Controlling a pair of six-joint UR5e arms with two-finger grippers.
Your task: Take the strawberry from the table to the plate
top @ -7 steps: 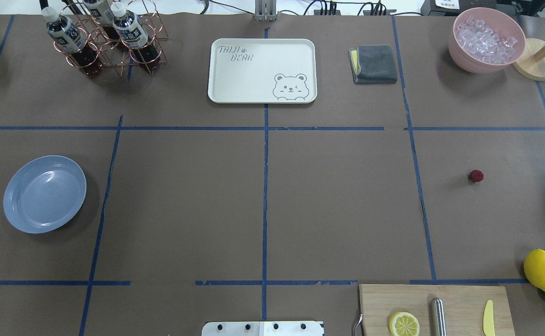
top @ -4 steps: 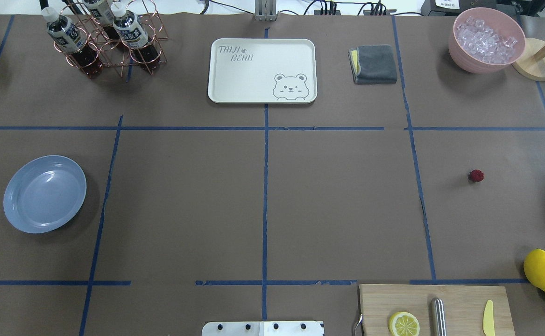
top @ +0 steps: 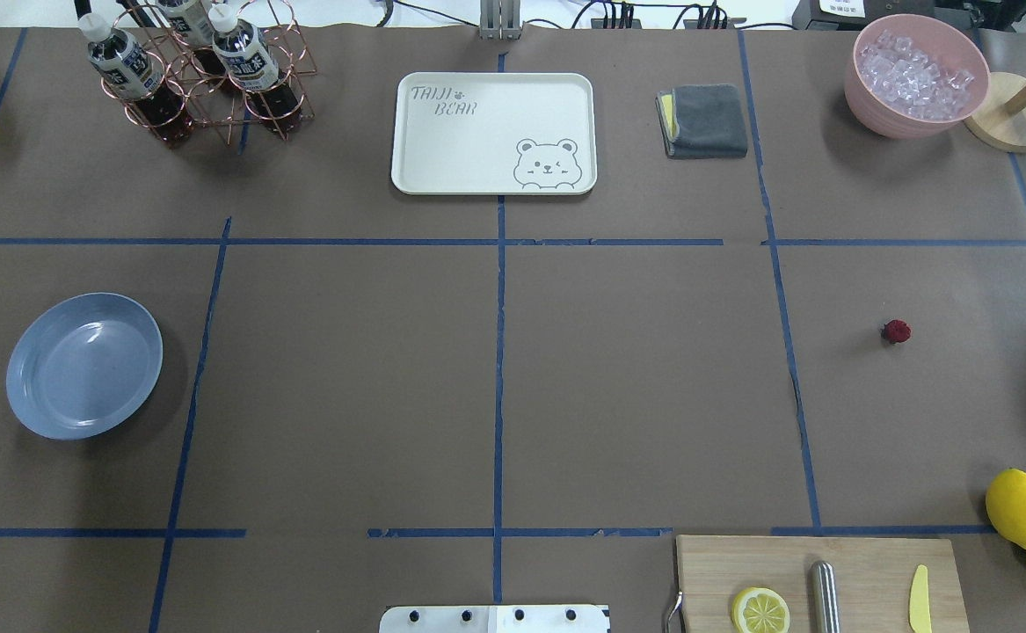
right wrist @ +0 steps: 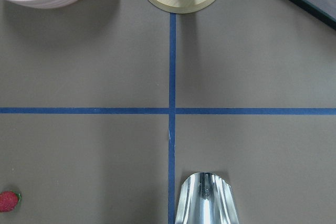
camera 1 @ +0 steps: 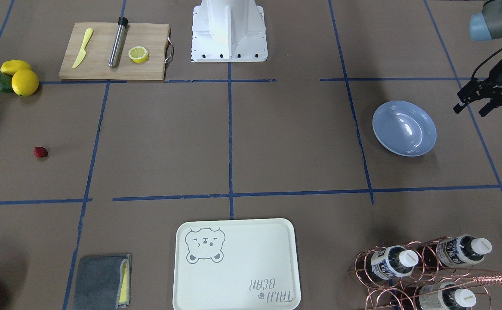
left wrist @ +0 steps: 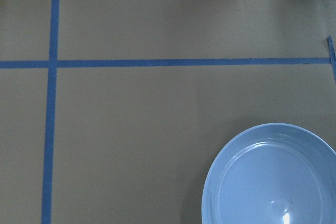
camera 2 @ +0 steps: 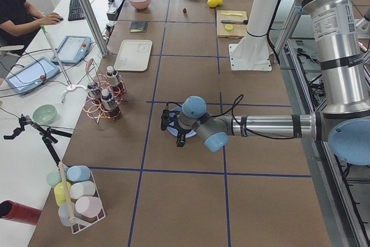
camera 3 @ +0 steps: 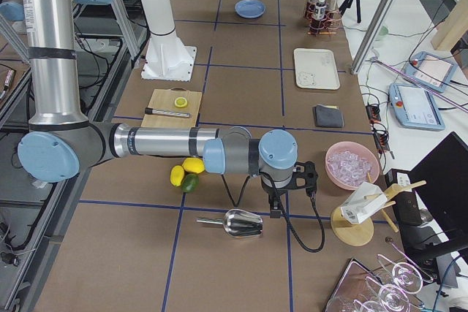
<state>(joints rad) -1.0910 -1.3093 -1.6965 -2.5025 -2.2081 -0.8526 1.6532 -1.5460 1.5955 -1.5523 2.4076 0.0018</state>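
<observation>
The strawberry (top: 896,331), a tiny dark-red berry, lies alone on the brown table (top: 636,387) at the right; it also shows as the strawberry (camera 1: 40,152) and at the right wrist view's lower left corner, strawberry (right wrist: 9,201). The light-blue plate (top: 83,366) stands empty at the far left, plate (camera 1: 404,128), plate (left wrist: 273,182). My left gripper (camera 1: 472,107) hovers just outside the plate, open and holding nothing. My right gripper (camera 3: 281,199) shows only in the exterior right view, beyond the strawberry toward the table's end; it is open and holding nothing.
A cutting board (top: 816,580) with a lemon half, steel rod and yellow knife sits front right, beside lemons (top: 1021,508). A metal scoop (right wrist: 206,198) lies under the right wrist. Bear tray (top: 493,132), grey cloth (top: 704,120), ice bowl (top: 915,75) and bottle rack (top: 200,75) line the back.
A small black part of my left gripper has edged into the overhead view's left edge, beside the plate. Strawberry and plate have not moved.
</observation>
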